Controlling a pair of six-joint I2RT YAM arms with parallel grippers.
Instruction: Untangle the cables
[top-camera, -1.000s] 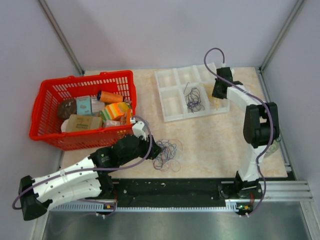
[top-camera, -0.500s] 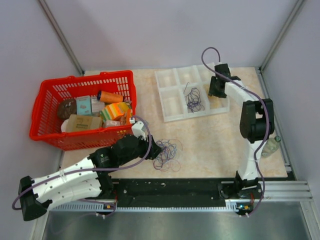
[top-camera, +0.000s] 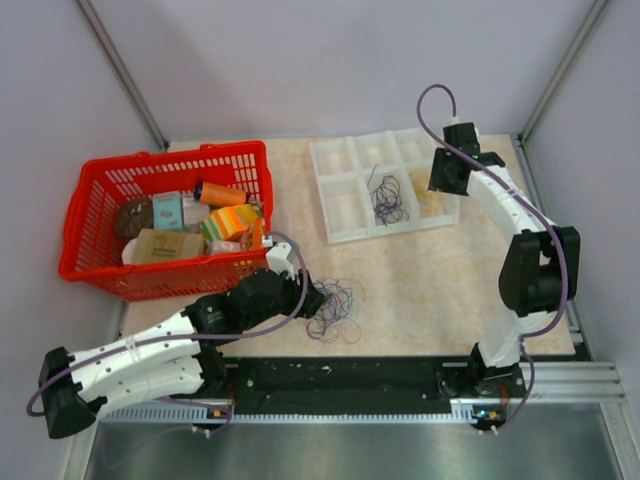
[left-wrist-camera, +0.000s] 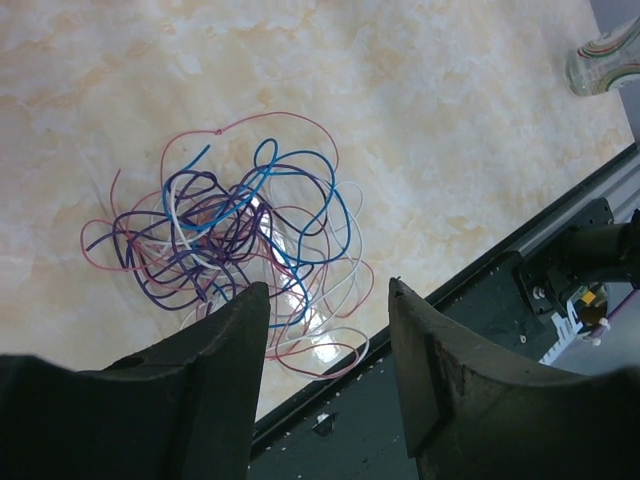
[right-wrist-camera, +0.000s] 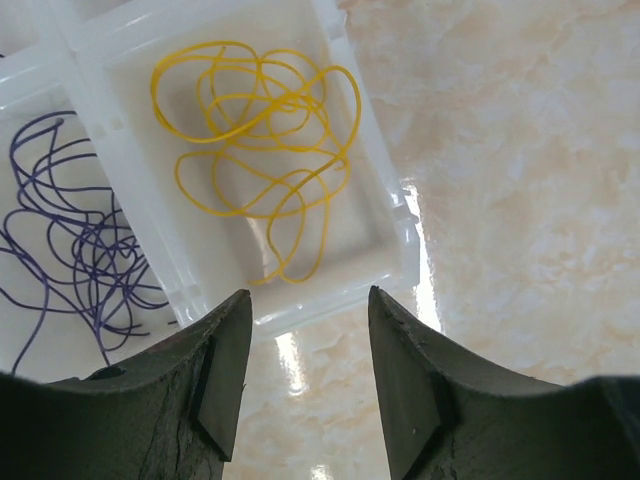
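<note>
The cables (top-camera: 335, 310) lie as a loose tangle of purple, blue, pink and white wires (left-wrist-camera: 230, 230) on the table near the front edge. My left gripper (top-camera: 315, 298) (left-wrist-camera: 328, 290) hovers open just left of the tangle, with nothing between its fingers. My right gripper (top-camera: 443, 188) (right-wrist-camera: 308, 295) stands open and empty over the right corner of the white tray (top-camera: 322, 190) (right-wrist-camera: 340, 275). A yellow wire (right-wrist-camera: 255, 160) lies coiled in that corner compartment. A purple wire (top-camera: 388, 200) (right-wrist-camera: 80, 240) lies in the compartment beside it.
A red basket (top-camera: 165, 160) full of boxes and packets stands at the left, close behind my left arm. A black rail (top-camera: 340, 375) (left-wrist-camera: 500, 330) runs along the table's near edge. A striped glass object (left-wrist-camera: 605, 55) stands on the table towards the right.
My right gripper has opened, and its arm has swung a little to the right over the tray's corner. The left arm and the tangle have barely moved.
</note>
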